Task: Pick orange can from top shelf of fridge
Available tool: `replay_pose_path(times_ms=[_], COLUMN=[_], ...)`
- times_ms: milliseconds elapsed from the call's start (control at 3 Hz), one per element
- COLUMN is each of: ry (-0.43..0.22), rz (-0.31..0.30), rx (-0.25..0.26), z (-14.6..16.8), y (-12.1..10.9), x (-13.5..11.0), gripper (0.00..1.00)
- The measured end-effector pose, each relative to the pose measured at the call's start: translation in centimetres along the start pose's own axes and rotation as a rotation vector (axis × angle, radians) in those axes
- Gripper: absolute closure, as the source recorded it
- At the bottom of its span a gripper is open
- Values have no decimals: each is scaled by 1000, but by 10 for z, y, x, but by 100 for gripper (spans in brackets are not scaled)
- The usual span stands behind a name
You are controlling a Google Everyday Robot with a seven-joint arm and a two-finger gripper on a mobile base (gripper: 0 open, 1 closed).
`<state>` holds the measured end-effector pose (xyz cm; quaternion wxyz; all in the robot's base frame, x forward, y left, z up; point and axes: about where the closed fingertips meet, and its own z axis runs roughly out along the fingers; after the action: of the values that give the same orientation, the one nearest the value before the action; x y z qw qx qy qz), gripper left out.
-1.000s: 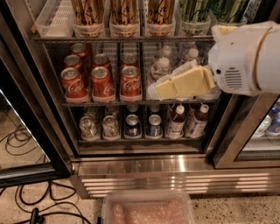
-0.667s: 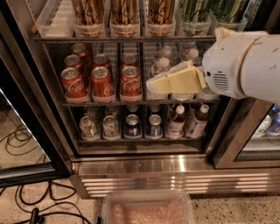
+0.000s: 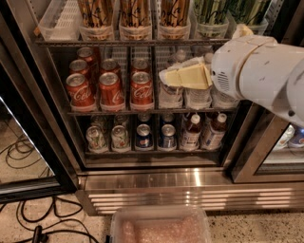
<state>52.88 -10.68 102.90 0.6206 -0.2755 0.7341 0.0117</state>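
Note:
Three lanes of tall orange-gold cans stand in clear trays on the top shelf of the fridge; only their lower parts show, with the nearest orange can at the right of the three. My gripper is cream-coloured and points left. It hangs in front of the middle rack, just below the top shelf's front rail and below that can. It holds nothing that I can see.
Tall green cans stand right of the orange ones. Red Coca-Cola cans fill the middle rack's left, and water bottles sit behind my gripper. Small cans and bottles fill the bottom rack. A clear bin is on the floor.
My gripper and arm have moved a short way at about the same height. The cans have not moved.

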Motion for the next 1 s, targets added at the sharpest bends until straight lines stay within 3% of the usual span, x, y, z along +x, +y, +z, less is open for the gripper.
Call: replay_pose_path(times_ms=[333,667,1000], ry=[-2,-22,-87], rz=[-5,53,73], rx=[9,53,95], z=[-8,-9,9], y=[2,3,-2], x=[-4,0,-13], gripper=[0,11,21])
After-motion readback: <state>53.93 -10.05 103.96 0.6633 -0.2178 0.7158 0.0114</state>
